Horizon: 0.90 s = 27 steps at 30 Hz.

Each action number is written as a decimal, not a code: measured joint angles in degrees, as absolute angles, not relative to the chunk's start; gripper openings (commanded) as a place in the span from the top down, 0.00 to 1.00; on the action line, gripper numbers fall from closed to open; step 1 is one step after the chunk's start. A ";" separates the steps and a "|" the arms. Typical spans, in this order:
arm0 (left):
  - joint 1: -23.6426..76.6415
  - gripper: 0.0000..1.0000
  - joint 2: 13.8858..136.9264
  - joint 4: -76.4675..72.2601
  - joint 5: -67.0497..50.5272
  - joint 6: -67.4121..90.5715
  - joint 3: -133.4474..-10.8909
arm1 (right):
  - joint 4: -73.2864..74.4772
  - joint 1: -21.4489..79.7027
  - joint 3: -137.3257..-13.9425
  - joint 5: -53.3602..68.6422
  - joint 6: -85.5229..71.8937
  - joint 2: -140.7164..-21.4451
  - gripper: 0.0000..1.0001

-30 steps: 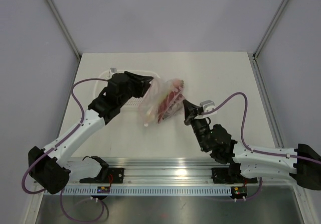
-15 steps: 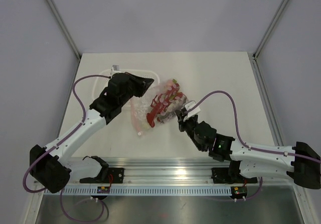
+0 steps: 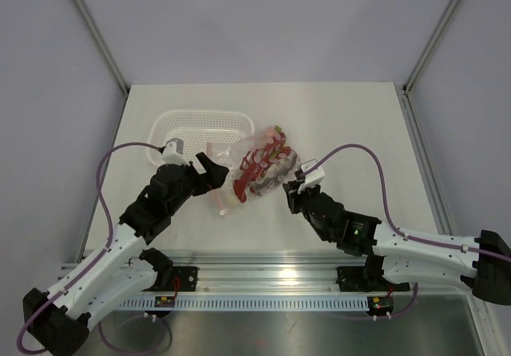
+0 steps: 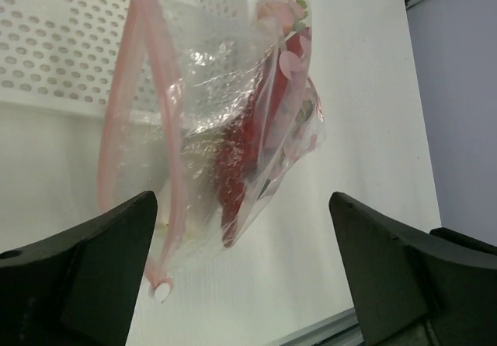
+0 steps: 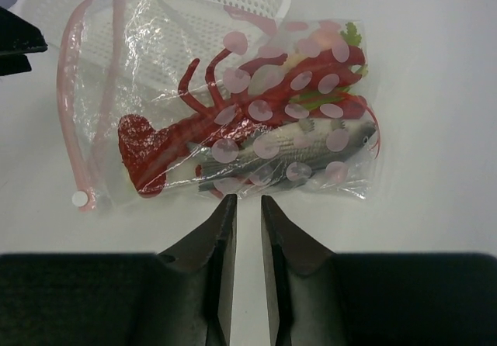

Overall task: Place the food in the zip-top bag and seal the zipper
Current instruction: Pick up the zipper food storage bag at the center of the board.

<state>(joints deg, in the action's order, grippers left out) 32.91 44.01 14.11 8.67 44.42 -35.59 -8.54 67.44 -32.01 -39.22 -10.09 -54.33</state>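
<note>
The zip-top bag lies flat on the table with the food inside it: a red lobster, a grey fish and a green leafy piece. The pink zipper runs along the bag's left end with a white slider; I cannot tell whether the zipper is sealed. My left gripper stands wide open, drawn back to the left of the bag's mouth, holding nothing. Just short of the bag's near edge, my right gripper is open by a narrow gap, with nothing in it.
A white perforated basket stands behind the bag's mouth, its rim touching or under the plastic. The metal rail with the arm bases runs along the near edge of the table.
The bag has dropped from a raised hold to lying on the table. My left gripper let go, opened wide and pulled back to the near left. My right gripper's jaws have parted off the bag.
</note>
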 measured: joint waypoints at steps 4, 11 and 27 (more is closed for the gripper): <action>32.88 0.10 41.80 13.89 9.23 40.60 -33.17 | -6.28 67.44 -32.12 -38.50 -11.03 -54.19 0.64; 32.45 0.33 50.78 10.98 7.38 35.62 -33.17 | -3.64 67.44 -32.32 -37.82 -12.25 -54.08 0.56; 32.27 0.64 54.46 5.37 -2.31 38.89 -27.22 | -1.76 67.42 -33.28 -37.78 -13.10 -53.98 0.37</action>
<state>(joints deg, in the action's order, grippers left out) 32.27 54.46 5.37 -2.31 38.89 -27.22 -1.76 67.42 -33.28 -37.78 -13.10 -53.98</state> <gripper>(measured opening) 0.451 0.603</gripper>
